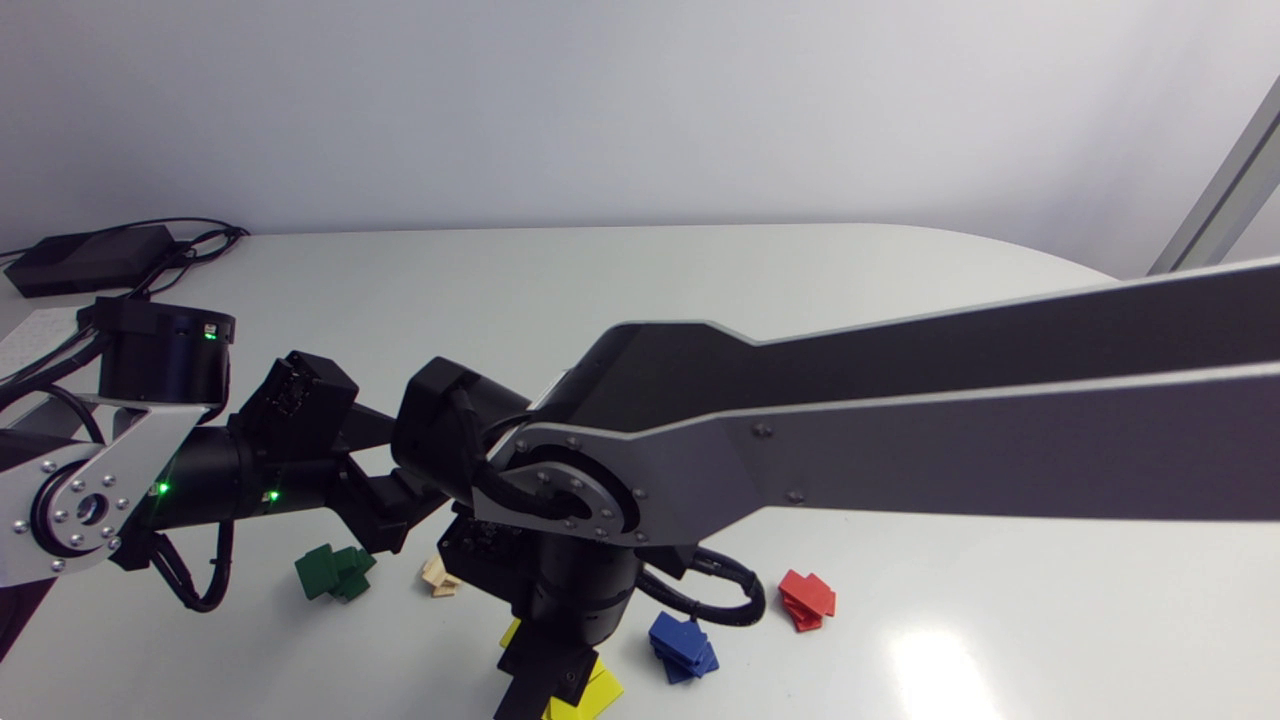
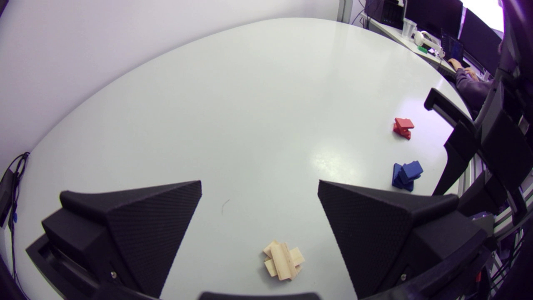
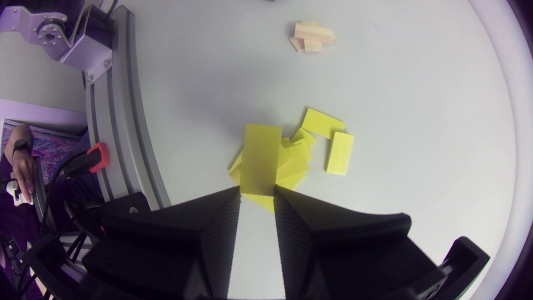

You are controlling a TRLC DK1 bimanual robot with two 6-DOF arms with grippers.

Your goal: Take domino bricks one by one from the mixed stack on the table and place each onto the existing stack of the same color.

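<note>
My right gripper (image 3: 257, 191) is shut on a yellow brick (image 3: 260, 158), held flat by its end just above the yellow stack (image 3: 296, 160). Two more yellow bricks (image 3: 340, 153) lie loose on the table beside that stack. In the head view the right gripper (image 1: 540, 680) hangs over the yellow stack (image 1: 592, 697) at the near edge. My left gripper (image 2: 260, 200) is open above the table, with the wooden stack (image 2: 284, 260) below and between its fingers. The green stack (image 1: 335, 572), blue stack (image 1: 683, 647) and red stack (image 1: 806, 600) stand in a row along the front.
The wooden stack (image 1: 438, 577) sits between the green and yellow ones, close under both wrists. A black box with cables (image 1: 85, 258) lies at the far left corner. The table's edge rail (image 3: 120, 125) runs close beside the yellow stack.
</note>
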